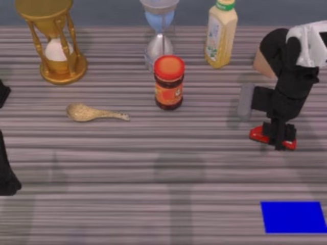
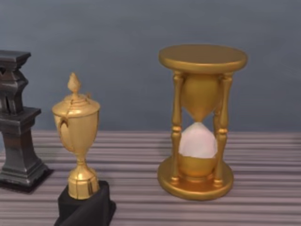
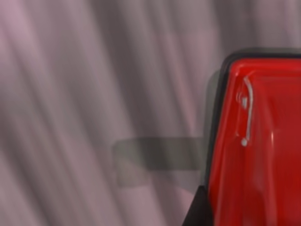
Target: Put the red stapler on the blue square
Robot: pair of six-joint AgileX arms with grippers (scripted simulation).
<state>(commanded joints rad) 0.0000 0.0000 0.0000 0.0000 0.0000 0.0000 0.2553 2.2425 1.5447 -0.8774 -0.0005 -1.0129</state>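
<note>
Red stapler (image 1: pixel 257 134) under right pincer (image 1: pixel 278 139), grip state unclear, blue square (image 1: pixel 293 217) near.

You have a striped grey table (image 1: pixel 153 173). At its far left stands a gold hourglass (image 1: pixel 52 43), with a beige spoon (image 1: pixel 92 113) lying nearer. A red-lidded jar (image 1: pixel 169 82) stands mid-table, a silvery-blue hourglass (image 1: pixel 159 30) behind it, a pale yellow bottle (image 1: pixel 220 35) to their right. The left wrist view adds a gold trophy (image 2: pixel 77 141).
</note>
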